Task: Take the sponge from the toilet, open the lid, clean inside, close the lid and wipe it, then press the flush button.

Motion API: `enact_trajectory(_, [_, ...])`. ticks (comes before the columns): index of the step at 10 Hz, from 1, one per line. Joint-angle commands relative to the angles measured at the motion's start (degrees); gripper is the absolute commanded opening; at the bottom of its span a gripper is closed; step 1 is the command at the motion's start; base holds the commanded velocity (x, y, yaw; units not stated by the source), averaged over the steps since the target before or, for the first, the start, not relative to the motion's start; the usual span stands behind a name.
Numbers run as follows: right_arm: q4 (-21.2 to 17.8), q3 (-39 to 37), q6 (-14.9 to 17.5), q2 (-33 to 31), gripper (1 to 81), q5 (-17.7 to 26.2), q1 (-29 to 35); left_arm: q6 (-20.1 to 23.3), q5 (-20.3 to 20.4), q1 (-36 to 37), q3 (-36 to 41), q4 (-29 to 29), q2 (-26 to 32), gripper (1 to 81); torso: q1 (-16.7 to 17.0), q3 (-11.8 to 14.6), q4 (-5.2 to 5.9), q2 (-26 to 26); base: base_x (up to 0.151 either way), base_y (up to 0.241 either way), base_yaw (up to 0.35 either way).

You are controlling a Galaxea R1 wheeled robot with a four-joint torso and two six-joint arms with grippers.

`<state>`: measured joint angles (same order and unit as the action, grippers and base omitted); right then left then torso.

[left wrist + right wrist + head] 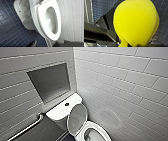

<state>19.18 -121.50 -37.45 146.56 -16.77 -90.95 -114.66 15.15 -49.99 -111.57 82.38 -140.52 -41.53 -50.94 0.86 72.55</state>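
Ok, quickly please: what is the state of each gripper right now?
Left gripper: open, empty.
Right gripper: closed, holding the yellow sponge.

Right gripper (pixel 126 44): clamped on sponge (pixel 136 22), pinching one narrow end, foam bulging wide beyond jaws; wrist aimed downward. Left gripper (pixel 50 42): jaws spread apart, nothing between them; wrist likewise aimed downward.
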Motion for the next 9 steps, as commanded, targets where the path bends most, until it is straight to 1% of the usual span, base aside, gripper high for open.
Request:
enact_trajectory(1, [1.6, -0.9, 0.2, -0.1, 1.0, 1.0, -1.6, -6.2, 0.1, 9.1, -4.2, -7.7, 2.1, 81.1, 0.0, 0.0, 0.0, 0.0, 0.0, 0.0, 0.0])
enact_trajectory(2, [1.6, -1.4, 0.2, 0.5, 1.0, 1.0, -1.6, -7.8, 1.3, 10.1, -5.9, -11.1, 1.8, 81.1, 0.0, 0.0, 0.0, 0.0, 0.0, 0.0, 0.0])
enact_trajectory(3, [1.5, -1.8, 0.1, 0.8, 1.0, 1.0, -1.6, -8.6, 1.5, 11.1, -7.2, -13.5, 1.6, 81.1, 0.0, 0.0, 0.0, 0.0, 0.0, 0.0, 0.0])
enact_trajectory(5, [1.5, -1.8, 0.0, 0.9, 1.0, 1.0, -1.8, -8.8, 1.5, 13.5, -7.8, -15.7, 1.4, 81.1, 0.0, 0.0, 0.0, 0.0, 0.0, 0.0, 0.0])
enact_trajectory(6, [1.5, -1.6, 0.0, 1.0, 1.0, 1.0, -1.8, -8.9, 1.4, 14.3, -8.0, -18.0, 1.3, 81.1, 0.0, 0.0, 0.0, 0.0, 0.0, 0.0, 0.0])
enact_trajectory(8, [1.5, -1.8, 0.0, 1.0, 1.0, 1.0, -1.8, -8.8, 1.5, 14.3, -9.2, -25.3, 0.7, 81.1, 0.0, 0.0, -0.02, 0.0, 0.0, 0.0, 0.0])
enact_trajectory(9, [1.5, -1.8, 0.0, 1.0, 1.0, 1.0, -1.8, -8.8, 1.5, 14.9, -10.1, -26.6, 0.1, 81.1, 0.0, 0.0, -0.02, 0.0, 0.0, 0.0, 0.0])
